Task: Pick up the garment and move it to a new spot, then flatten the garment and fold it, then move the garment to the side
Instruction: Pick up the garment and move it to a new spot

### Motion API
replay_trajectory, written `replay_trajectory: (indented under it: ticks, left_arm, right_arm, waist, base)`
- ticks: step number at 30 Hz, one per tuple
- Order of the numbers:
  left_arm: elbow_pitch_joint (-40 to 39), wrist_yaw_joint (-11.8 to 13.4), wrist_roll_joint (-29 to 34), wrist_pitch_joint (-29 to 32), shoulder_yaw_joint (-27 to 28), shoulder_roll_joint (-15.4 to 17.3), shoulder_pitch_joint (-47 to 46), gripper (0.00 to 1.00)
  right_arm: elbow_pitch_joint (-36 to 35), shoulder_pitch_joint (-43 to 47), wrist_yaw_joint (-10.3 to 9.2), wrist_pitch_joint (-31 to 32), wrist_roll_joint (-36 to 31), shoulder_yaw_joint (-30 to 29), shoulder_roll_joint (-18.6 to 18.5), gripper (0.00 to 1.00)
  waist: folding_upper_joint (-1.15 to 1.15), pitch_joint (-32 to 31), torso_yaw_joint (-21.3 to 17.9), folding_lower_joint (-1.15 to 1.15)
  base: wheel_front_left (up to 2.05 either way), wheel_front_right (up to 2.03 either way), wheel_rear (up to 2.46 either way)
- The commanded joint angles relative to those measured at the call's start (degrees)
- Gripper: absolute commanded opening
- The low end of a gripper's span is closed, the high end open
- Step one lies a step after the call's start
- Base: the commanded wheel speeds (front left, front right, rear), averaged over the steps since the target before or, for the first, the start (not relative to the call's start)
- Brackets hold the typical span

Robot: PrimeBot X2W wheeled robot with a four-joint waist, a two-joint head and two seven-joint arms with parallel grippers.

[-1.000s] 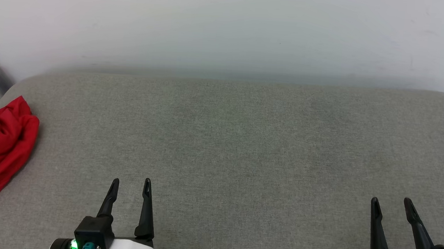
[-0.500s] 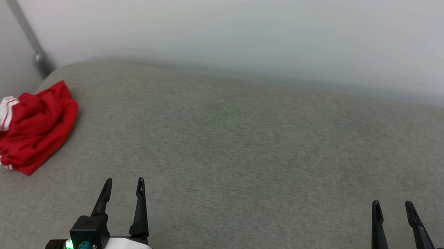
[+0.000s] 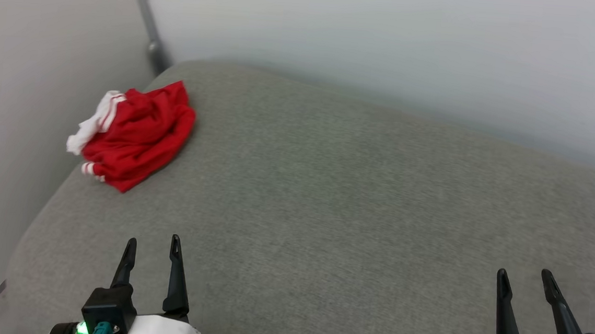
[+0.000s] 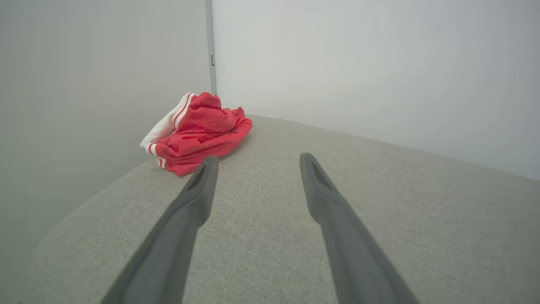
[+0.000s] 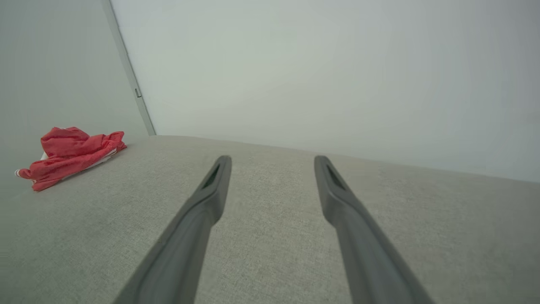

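Bare room: white walls [image 3: 390, 32], grey upholstery [image 3: 325, 216]

No writing, number, brand or label can be read in any view. The garment [image 3: 140, 135] lies bunched at the far left corner of the surface [image 3: 358, 202]. Its visible folds are plain red cloth and white trim with red stripes, with no legible print.
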Motion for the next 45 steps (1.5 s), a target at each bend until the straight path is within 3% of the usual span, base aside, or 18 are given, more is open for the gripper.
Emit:
replay_trajectory:
  ticks: [1, 12, 22, 27, 37, 45]
  left_arm:
    - [-0.29, 0.31, -0.13, -0.16, 0.15, 0.01, -0.04, 1.0]
    - [-0.58, 0.63, -0.99, -0.16, 1.54, 0.0, 0.98, 1.0]
    - [-0.55, 0.58, -1.57, -0.16, 2.34, 0.0, 1.23, 1.0]
    - [1.18, -2.3, -1.15, -0.16, 5.18, 0.5, -1.68, 1.0]
    - [7.43, -10.42, -0.57, -0.15, 14.23, 8.92, -18.87, 1.0]
    - [15.76, -13.92, -2.01, 1.98, 16.05, 18.6, -35.12, 1.0]
  right_arm:
    - [-0.22, 0.34, -0.02, -0.14, -0.37, 0.18, 0.08, 1.0]
    - [-0.14, 0.42, -0.02, -0.14, -0.8, 0.82, 0.07, 1.0]
    - [-0.03, -0.03, -0.02, -0.14, -0.98, 1.43, 0.07, 1.0]
    - [-0.29, -0.33, -0.02, -0.14, -1.09, 1.6, 0.08, 1.0]
    - [-1.81, -3.46, -0.03, -0.14, -3.95, 0.78, 0.07, 1.0]
    - [-3.42, -6.43, -0.03, -0.13, -6.09, -0.34, 0.08, 1.0]
  waist:
    - [0.0, 0.08, 2.84, 0.0]
    - [0.0, 0.07, 9.53, 0.0]
    - [0.0, 0.27, 9.34, 0.0]
    - [0.0, 1.05, 7.87, 0.0]
    - [0.0, 7.23, 3.1, 0.0]
    - [0.0, 14.25, -0.98, 0.0]
  base:
    - [0.0, 0.0, 0.0]
    - [0.0, 0.0, 0.0]
    - [0.0, 0.0, 0.0]
    - [0.0, 0.0, 0.0]
    - [0.0, 0.0, 0.0]
    - [0.0, 0.0, 0.0]
